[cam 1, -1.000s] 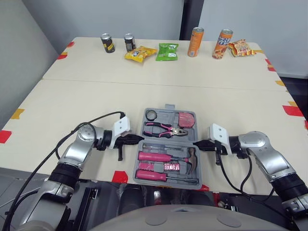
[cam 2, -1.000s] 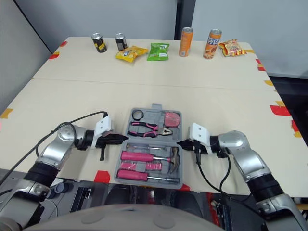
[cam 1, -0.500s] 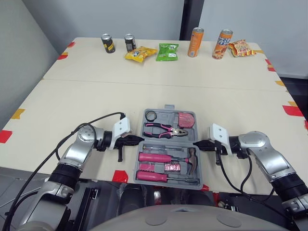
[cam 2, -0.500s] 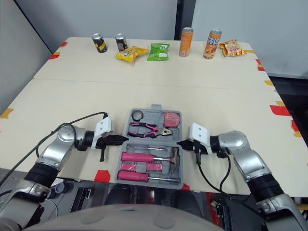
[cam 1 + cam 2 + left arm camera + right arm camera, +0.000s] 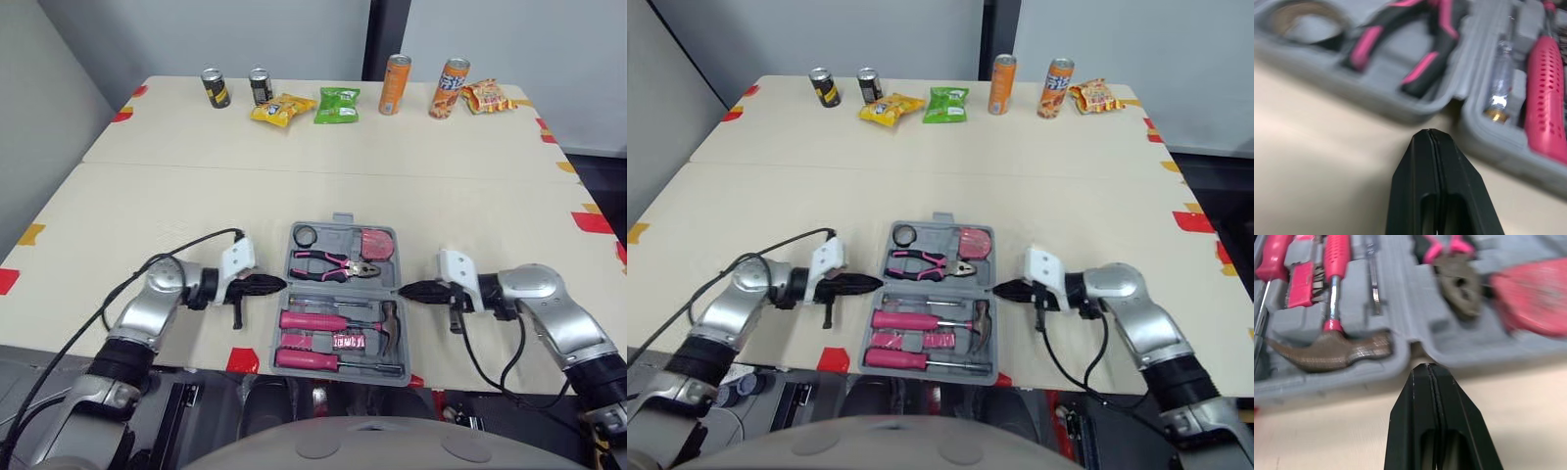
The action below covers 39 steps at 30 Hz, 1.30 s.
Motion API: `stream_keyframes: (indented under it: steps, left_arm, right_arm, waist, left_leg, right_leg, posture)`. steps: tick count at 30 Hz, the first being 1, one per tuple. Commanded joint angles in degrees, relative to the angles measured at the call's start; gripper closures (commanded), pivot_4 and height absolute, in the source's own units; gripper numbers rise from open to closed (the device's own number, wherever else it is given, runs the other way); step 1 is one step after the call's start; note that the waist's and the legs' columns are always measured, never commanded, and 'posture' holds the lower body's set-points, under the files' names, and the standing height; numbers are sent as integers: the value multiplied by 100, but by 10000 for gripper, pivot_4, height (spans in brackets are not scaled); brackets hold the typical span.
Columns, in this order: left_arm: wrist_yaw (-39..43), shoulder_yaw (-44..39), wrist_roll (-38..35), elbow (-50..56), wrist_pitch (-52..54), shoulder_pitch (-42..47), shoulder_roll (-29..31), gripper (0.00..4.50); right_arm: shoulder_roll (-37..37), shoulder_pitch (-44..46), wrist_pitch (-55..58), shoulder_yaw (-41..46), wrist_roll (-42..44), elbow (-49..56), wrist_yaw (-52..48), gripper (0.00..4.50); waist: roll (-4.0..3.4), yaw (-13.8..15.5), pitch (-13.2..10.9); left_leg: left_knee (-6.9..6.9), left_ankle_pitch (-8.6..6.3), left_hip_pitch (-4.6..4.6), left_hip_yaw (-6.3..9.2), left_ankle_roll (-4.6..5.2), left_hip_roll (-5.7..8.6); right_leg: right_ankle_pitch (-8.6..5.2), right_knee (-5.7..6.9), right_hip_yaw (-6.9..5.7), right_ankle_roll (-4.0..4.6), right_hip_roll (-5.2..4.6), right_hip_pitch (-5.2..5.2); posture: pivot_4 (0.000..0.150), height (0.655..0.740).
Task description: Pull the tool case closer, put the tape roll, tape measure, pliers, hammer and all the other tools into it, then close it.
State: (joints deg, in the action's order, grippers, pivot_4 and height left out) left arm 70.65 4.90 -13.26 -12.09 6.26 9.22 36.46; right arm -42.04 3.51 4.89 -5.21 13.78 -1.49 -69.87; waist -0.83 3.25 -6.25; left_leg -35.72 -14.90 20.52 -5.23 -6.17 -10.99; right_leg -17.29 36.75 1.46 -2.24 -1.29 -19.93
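Tool case [image 5: 340, 235]: grey, lying open and flat on the bench [image 5: 196, 196] close to its near edge, right between the two pincers.
Far half of the case: tape roll [image 5: 308, 235] in the left corner, red tape measure [image 5: 375, 243] in the right corner, pliers [image 5: 338, 262] lying across just nearer than both.
Near half of the case: hammer [image 5: 388, 326] with its head at the right end and its pink handle running left; a pink-handled screwdriver [image 5: 323, 359] along the nearest side.
Left pincer [image 5: 277, 283]: clenched and empty, low over the bench, its tip pointing at the case's left wall where the two halves join; just beside it, and I cannot tell whether it touches.
Right pincer [image 5: 403, 290]: clenched and empty, its tip aimed at the same join on the right wall, beside the hammer head; contact is unclear.
Far edge of the bench: two dark cans [image 5: 213, 87], two orange cans [image 5: 395, 84] and snack packets [image 5: 337, 105], well apart from the case.
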Motion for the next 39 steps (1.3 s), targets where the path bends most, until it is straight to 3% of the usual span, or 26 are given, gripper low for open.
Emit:
stream_keyframes:
  steps: [1, 6, 7, 14, 19, 20, 27, 39]
  left_arm:
    - [157, -411, -618, 919, 263, -278, 212, 45000]
    - [269, -241, -999, 2227, 690, -813, 403, 45000]
    - [288, -125, -1015, 2466, 789, -877, 429, 45000]
    - [197, 710, -575, 2938, 777, -1081, 467, 45000]
    - [68, 1217, 127, 2570, 464, -1045, 556, 45000]
    - [24, 1279, 246, 2493, 397, -1010, 552, 45000]
    - [-194, 1580, 676, 2000, 104, -797, 403, 45000]
    - [-188, 1681, 747, 1630, -143, -749, 462, 45000]
  right_arm:
    - [24, -3, 233, 498, 631, 107, -52, 44402]
    - [72, 418, 932, 812, 1124, -286, 18, 44402]
    - [128, 581, 1238, 857, 1296, -390, 60, 42149]
    - [459, 1622, 2992, 673, 1555, -1065, 461, 18696]
    - [645, 2176, 3577, 419, 1388, -1668, 469, 1604]
    - [668, 2232, 3634, 354, 1345, -1760, 446, 384]
    - [985, 2581, 3906, 46, 1148, -2271, 451, 384]
    - [1596, 2840, 4547, 270, 1375, -2744, 358, 384]
  waist:
    - [5, -15, -9]
    - [6, -30, -33]
    - [5, -34, -42]
    - [-6, -26, -62]
    - [-9, -16, -64]
    - [-9, -9, -64]
    - [-12, 47, -61]
    - [-17, -20, -46]
  left_leg:
    - [0, 0, 0, 0, 0, 0]
    - [3, 1, 0, -2, 2, 2]
    - [3, 1, 0, -1, 3, 2]
    - [25, 7, -26, -11, 8, 1]
    - [24, 8, -29, -16, 7, 1]
    - [24, 8, -29, -16, 7, 1]
    - [21, 8, -35, -25, 5, 2]
    - [21, 9, -45, -27, 0, -10]
  right_leg:
    - [0, -1, 0, 0, 0, 0]
    - [0, -5, 1, 0, -4, 2]
    - [0, -5, 0, 0, -3, 1]
    - [-4, 8, 6, 8, 5, 5]
    - [-4, 10, 10, 8, 5, 5]
    - [-4, 11, 10, 9, 5, 5]
    - [-5, 19, 16, 9, 1, 6]
    - [-12, 37, 18, 22, 12, 6]
  posture:
    - [1500, 7400]
    - [1500, 7400]
    - [1500, 7400]
    - [1500, 7400]
    - [1500, 7400]
    - [1500, 7400]
    - [1500, 7400]
    - [1500, 7400]
